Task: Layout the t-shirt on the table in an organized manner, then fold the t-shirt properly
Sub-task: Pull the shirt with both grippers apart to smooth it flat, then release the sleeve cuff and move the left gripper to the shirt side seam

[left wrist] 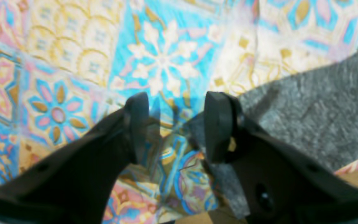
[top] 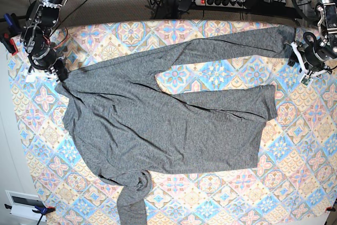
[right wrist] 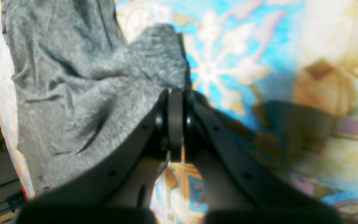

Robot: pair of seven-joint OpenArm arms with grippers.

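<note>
- Heathered dark-grey long-sleeved knit t-shirt (top: 163, 130) is lying spread across the table (top: 221, 193), which is wearing a cloth of pastel blue, pink and cream diamond tiles with floral medallions.
- Its body is stretching from the base view's left toward the hem on the right, with wrinkles running across the fabric.
- One sleeve is reaching along the far side of the table toward the upper right corner of the base view, and a patch of tiled cloth is showing between that sleeve and the body.
- The other sleeve is bunching and twisting at the near edge, trailing toward the bottom of the base view.
- The left gripper (left wrist: 174, 124), black with two broad fingers, is standing with its jaws partly open and nothing between them; patterned cloth is showing in the gap.
- In the left wrist view, grey fabric is lying just beside the right-hand finger (left wrist: 218, 124), and a bare wooden edge (left wrist: 357, 177) is peeking out at the lower right.
- In the base view this arm is sitting by the far sleeve's end, at the table's upper right corner.
- The right gripper (right wrist: 176, 124) is showing its jaws pressed together, at the edge of a raised fold of the t-shirt; whether any fabric is pinched between them cannot be told.
- In the base view this gripper is sitting at the garment's upper left corner.
</note>
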